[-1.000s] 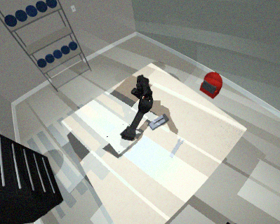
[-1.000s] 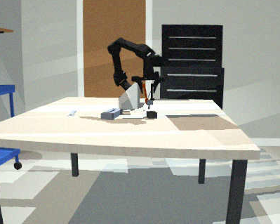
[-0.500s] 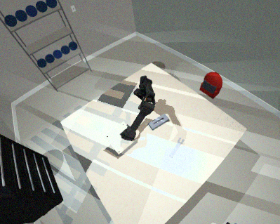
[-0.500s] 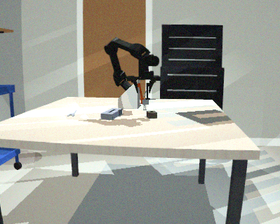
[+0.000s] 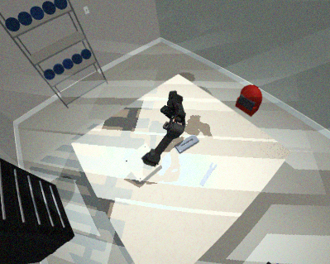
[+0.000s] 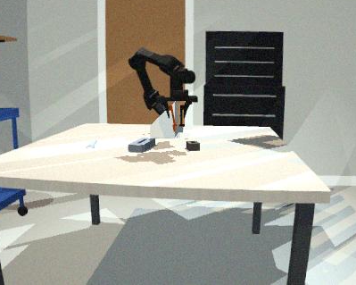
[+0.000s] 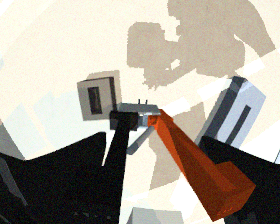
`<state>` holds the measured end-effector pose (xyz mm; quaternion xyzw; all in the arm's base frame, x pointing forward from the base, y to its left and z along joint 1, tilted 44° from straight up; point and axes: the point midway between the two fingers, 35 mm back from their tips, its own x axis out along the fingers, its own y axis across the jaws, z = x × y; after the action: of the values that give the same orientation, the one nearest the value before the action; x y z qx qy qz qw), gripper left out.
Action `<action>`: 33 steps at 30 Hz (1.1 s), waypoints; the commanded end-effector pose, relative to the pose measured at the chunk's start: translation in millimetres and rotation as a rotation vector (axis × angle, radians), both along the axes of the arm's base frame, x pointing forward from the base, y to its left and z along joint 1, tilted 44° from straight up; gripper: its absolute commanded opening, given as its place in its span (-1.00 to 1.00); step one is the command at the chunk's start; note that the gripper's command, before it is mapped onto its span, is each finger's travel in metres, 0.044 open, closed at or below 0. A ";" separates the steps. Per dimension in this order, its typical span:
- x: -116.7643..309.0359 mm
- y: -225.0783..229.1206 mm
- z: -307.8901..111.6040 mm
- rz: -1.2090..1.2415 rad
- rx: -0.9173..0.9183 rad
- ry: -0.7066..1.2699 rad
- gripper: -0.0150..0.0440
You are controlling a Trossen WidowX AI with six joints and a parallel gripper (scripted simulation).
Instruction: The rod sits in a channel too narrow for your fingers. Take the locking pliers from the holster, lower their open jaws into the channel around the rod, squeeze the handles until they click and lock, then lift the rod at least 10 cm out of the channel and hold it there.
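The gripper has its fingers rather widely open, and it seems they have hold of the pliers, which hang above the table with handles apart. The grey block and dark block stand separately. Where the rod is, one cannot tell.

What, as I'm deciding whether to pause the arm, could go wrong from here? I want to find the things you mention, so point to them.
The gripper [image 6: 177,120] [image 7: 155,141] has the pliers [image 6: 172,114] [image 7: 181,150] by their spread handles, above the table, so opening wider could drop them. Their jaws are beside the small slotted block [image 6: 193,146] [image 7: 83,102], not over its slot; lowering here might knock its edge. Squeezing now could lock them on nothing: I see no rod between the jaws.
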<state>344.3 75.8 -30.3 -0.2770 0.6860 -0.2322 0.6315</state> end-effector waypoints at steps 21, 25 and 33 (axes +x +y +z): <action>0.3 -30.8 31.1 -0.062 -0.006 -0.065 0.60; -0.4 -36.0 35.9 -0.072 -0.007 -0.075 0.60; -2.0 -46.4 45.3 -0.093 -0.010 -0.093 0.60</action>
<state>342.4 33.5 10.2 -0.2404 0.6714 -0.2712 0.6464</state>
